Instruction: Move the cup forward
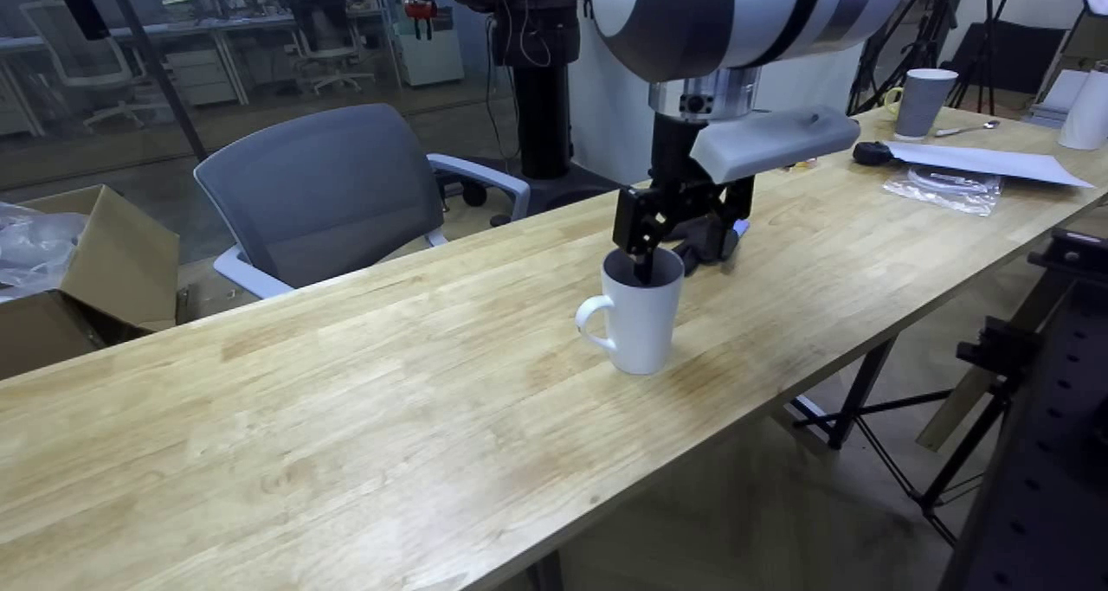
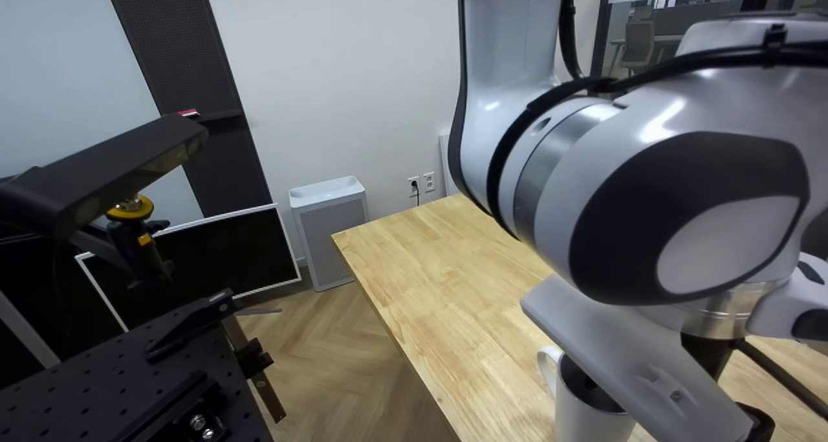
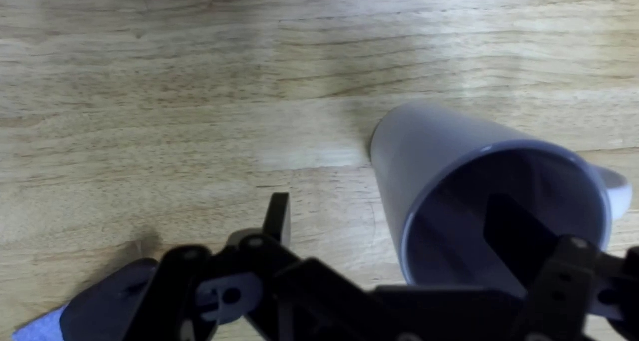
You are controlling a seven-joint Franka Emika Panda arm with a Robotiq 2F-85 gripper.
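On the tabletop (image 1: 346,418) the white cup (image 1: 642,336) stands upright. The pincer (image 3: 389,206) is spread wide, one finger down inside the cup and the other finger outside, with the cup's wall between them. Near the outer finger lies a dark object (image 3: 107,301) with a blue end. Farther along the tabletop are a clear bag (image 1: 969,195), some paper (image 1: 978,158), a spoon (image 1: 968,130) and a gray tumbler (image 1: 924,106); a gray chair (image 1: 338,193) stands beside the long edge.
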